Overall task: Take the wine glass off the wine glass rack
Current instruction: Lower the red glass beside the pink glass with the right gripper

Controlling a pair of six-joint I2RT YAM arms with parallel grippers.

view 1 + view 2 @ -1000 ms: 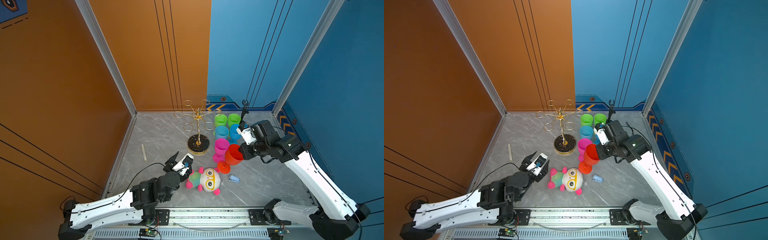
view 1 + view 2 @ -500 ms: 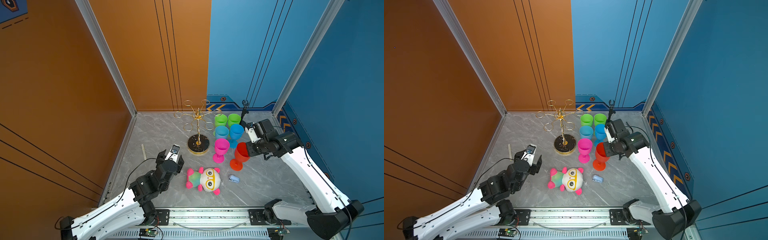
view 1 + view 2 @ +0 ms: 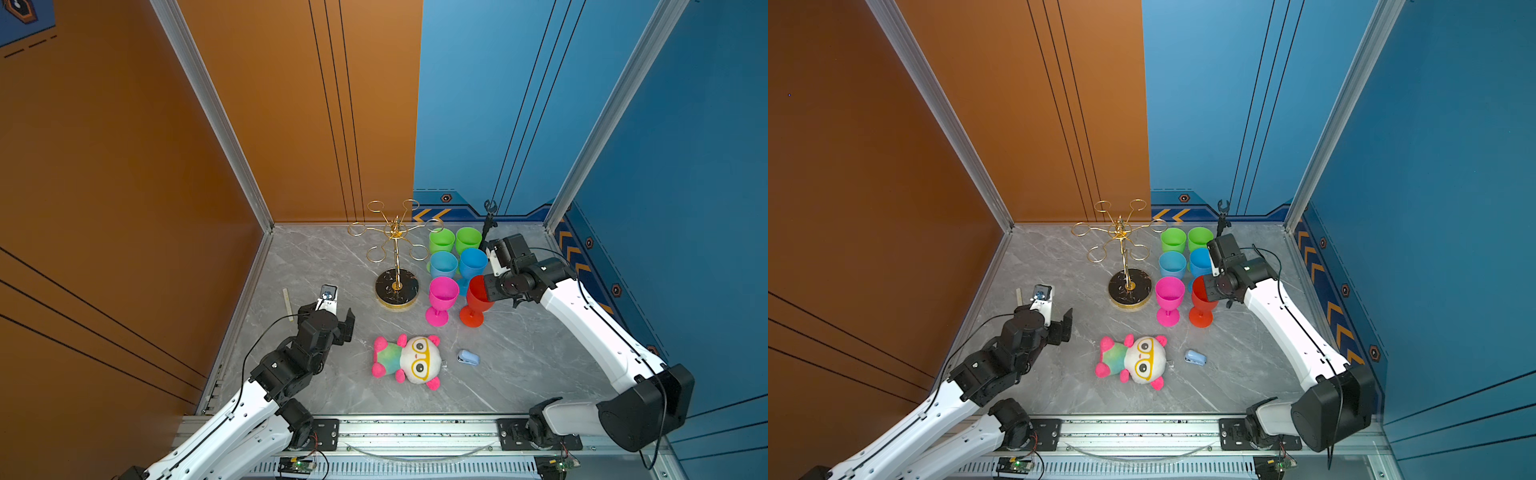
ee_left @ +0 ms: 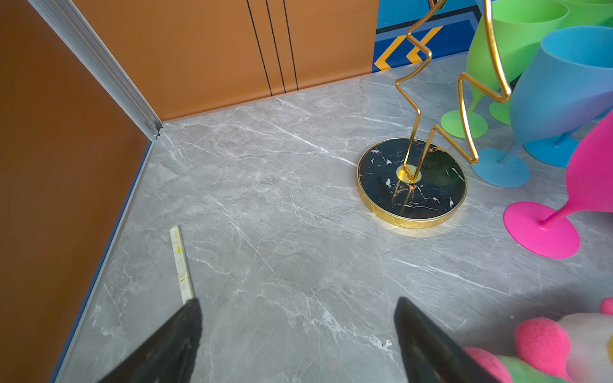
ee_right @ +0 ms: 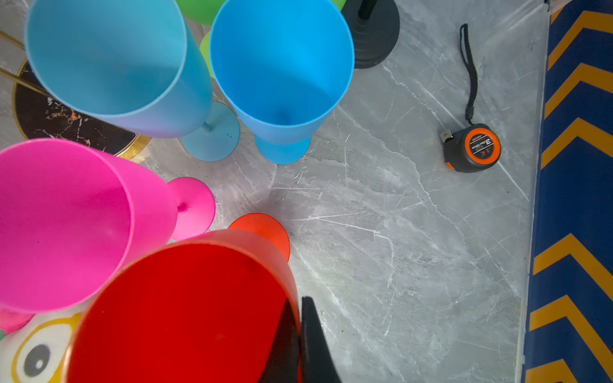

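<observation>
The gold wire wine glass rack (image 3: 395,235) stands on its round black base (image 3: 1129,287) at the back middle, and its loops carry nothing. A red wine glass (image 3: 476,297) is upright just right of a pink one, its foot down at the table. My right gripper (image 3: 487,289) is shut on its rim. In the right wrist view one finger is inside the red bowl (image 5: 185,315) and one outside, at my right gripper (image 5: 298,306). My left gripper (image 4: 298,305) is open over bare table left of the rack, also seen in a top view as my left gripper (image 3: 327,318).
A pink glass (image 3: 442,296), two blue glasses (image 3: 443,264) and two green glasses (image 3: 441,240) stand right of the rack. A plush toy (image 3: 409,362) and a small blue object (image 3: 468,357) lie in front. A black stand (image 3: 488,220), a tape measure (image 5: 474,147) and a white strip (image 3: 287,298) are also there.
My right gripper has carried the red glass to the right and lowered it beside the pink one. My left arm has drawn back left from the plush toy, and its jaws have widened.
</observation>
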